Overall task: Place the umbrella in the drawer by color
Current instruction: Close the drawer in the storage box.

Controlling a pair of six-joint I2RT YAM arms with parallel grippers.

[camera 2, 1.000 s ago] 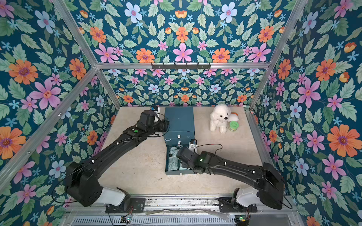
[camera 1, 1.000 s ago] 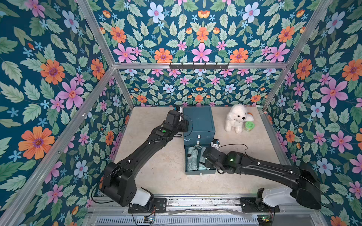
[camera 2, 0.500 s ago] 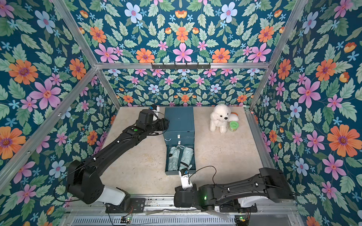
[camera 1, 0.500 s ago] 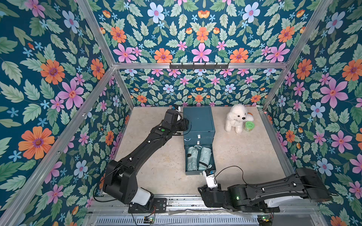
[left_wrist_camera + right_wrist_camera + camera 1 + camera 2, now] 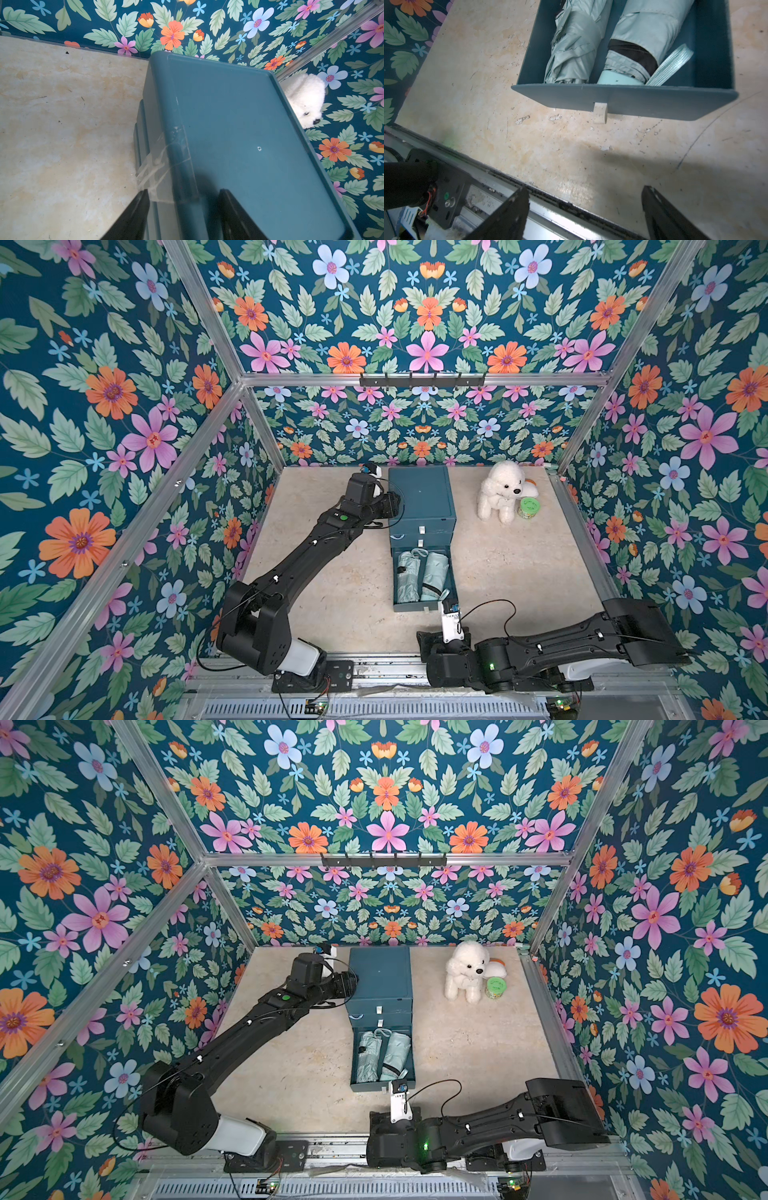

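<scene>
Your right gripper [image 5: 584, 188] has left the drawer [image 5: 415, 606] and drawn back to the front edge of the counter [image 5: 519, 572], fingers wide apart, empty. The umbrella [image 5: 435, 574] lies inside beside a second umbrella [image 5: 404, 580] of the same pale green, so placing looks done; the drawer stands open. The fingers of your left gripper [image 5: 185, 191] straddle the side edge of the cabinet [image 5: 419, 493]; whether they press it, I cannot tell. From the drawer to the counter's right edge is bare room.
</scene>
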